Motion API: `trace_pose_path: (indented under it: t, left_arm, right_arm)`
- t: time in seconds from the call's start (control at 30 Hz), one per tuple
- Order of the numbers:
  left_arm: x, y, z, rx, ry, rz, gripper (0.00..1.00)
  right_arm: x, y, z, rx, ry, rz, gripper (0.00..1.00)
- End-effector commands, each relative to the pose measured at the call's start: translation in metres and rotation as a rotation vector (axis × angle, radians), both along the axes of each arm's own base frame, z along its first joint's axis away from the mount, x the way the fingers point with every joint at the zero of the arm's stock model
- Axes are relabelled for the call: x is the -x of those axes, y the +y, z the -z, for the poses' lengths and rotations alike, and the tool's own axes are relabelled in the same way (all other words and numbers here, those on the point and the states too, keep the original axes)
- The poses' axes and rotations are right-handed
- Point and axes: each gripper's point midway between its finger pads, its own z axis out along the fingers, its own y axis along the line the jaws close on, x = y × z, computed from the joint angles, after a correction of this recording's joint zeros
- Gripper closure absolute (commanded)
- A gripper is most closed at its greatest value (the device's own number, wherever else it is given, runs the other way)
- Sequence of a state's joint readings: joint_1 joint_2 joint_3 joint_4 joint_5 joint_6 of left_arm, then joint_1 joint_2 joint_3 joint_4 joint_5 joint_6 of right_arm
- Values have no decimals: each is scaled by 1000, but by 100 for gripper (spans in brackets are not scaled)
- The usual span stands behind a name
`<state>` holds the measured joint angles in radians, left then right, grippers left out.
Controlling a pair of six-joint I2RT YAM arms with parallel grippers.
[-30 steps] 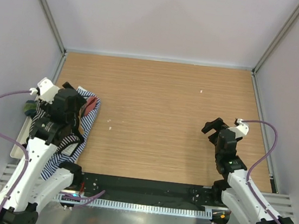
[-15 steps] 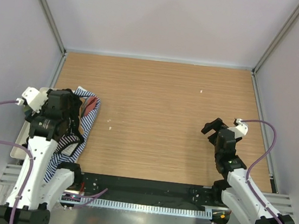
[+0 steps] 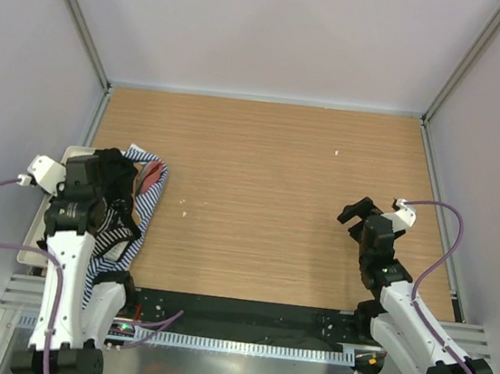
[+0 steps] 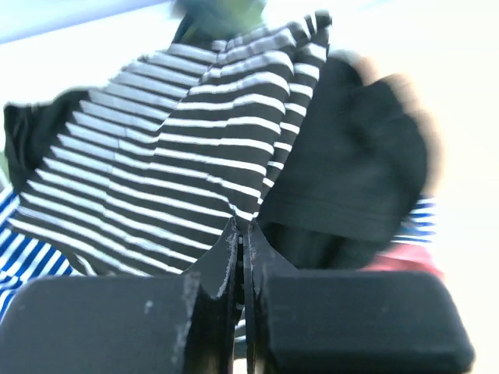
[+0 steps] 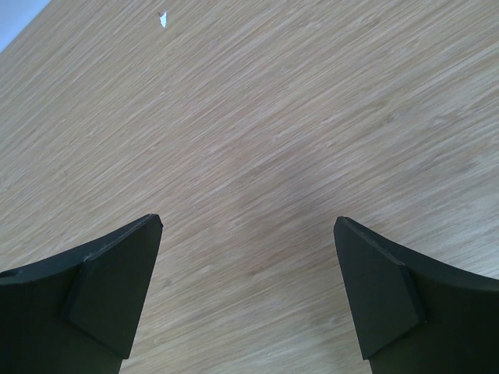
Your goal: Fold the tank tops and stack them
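No text, label or number can be read.

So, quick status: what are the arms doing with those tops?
Left fingers shut, tips at the black-and-white striped top, grip unclear. Right fingers open above table. Tops piled, unfolded. Nothing blocking.

1. Top view: bright, even, diffuse light from above; table (image 3: 270, 171) sharp, faint shadows hugging the arms (image 3: 400, 306).
2. Left wrist view: blurred in the background; striped tank top (image 4: 179, 156) mostly sharp, black tank top (image 4: 359, 164) smeared at 2 o'clock; 12 o'clock edge washed out.
3. Right wrist view: wood grain crisp centrally; fingers (image 5: 109, 288) at 7 and 5 o'clock dark, slightly soft.
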<state>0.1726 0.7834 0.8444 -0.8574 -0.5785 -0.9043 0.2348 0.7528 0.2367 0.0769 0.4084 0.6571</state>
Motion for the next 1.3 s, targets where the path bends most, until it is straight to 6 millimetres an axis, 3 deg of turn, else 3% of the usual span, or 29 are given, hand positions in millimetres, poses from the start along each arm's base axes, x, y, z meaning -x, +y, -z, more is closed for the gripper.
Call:
trace_pose_path:
  t: [0.0, 0.1, 0.17, 0.23, 0.27, 0.4, 0.53, 0.57, 0.63, 0.73, 0.77, 0.87, 0.9, 0.97, 1.0, 1.03, 1.13, 1.17, 1.2, 1.27]
  left_arm:
    - [12, 0, -91, -78, -274, 23, 100]
    - [19, -17, -151, -99, -438, 132, 100]
    - [13, -54, -199, -60, -598, 339, 100]
    - [3, -78, -225, 15, -677, 448, 100]
    - [3, -102, -248, 66, -739, 567, 100]
    - [-18, -149, -310, 241, -923, 798, 100]
    - [-28, -168, -355, 314, -1036, 913, 100]
    - [-38, -169, -357, 331, -1033, 922, 100]
    - [-39, -178, -373, 334, -1058, 956, 100]
    - [-56, -201, -374, 350, -1036, 1004, 100]
    - [-71, -211, -366, 359, -1002, 1013, 100]
    - [-89, -257, -350, 339, -932, 1071, 100]
    - [-97, -291, -334, 370, -869, 1140, 100]
    - [-112, -310, -323, 343, -827, 1128, 100]
    - [-117, -335, -308, 354, -777, 1164, 100]
    - [-122, -337, -308, 327, -776, 1132, 100]
    - [-118, -366, -298, 295, -734, 1174, 100]
    - [-117, -366, -297, 270, -728, 1150, 100]
    - [-105, -374, -297, 241, -718, 1179, 100]
    - [-86, -370, -304, 184, -732, 1148, 100]
  right_arm:
    - [-9, 0, -20, -16, -54, 18, 0]
    - [-10, 1, -20, -16, -56, 15, 0]
    - [-12, 2, -19, -20, -53, 10, 0]
    - [-12, 4, -18, -19, -48, 5, 0]
    - [-13, 3, -18, -17, -46, 7, 0]
    - [-13, 2, -16, -11, -35, 10, 0]
    - [-13, 4, -17, -13, -40, 3, 0]
    - [-14, 5, -17, -16, -42, -1, 0]
    - [-14, 5, -16, -16, -39, -1, 0]
    - [-15, 6, -16, -16, -37, -7, 0]
    - [-15, 6, -15, -15, -34, -5, 0]
    - [-16, 5, -16, -12, -36, -5, 0]
    - [-15, 5, -16, -10, -34, -2, 0]
    - [-15, 4, -15, -8, -32, -1, 0]
    - [-15, 4, -16, -8, -34, 0, 0]
    - [-15, 4, -16, -7, -35, -2, 0]
    - [-14, 5, -17, -8, -38, -4, 0]
    - [-14, 4, -16, -7, -36, -4, 0]
    - [-14, 4, -16, -8, -36, -2, 0]
    - [-14, 4, -16, -10, -36, -3, 1]
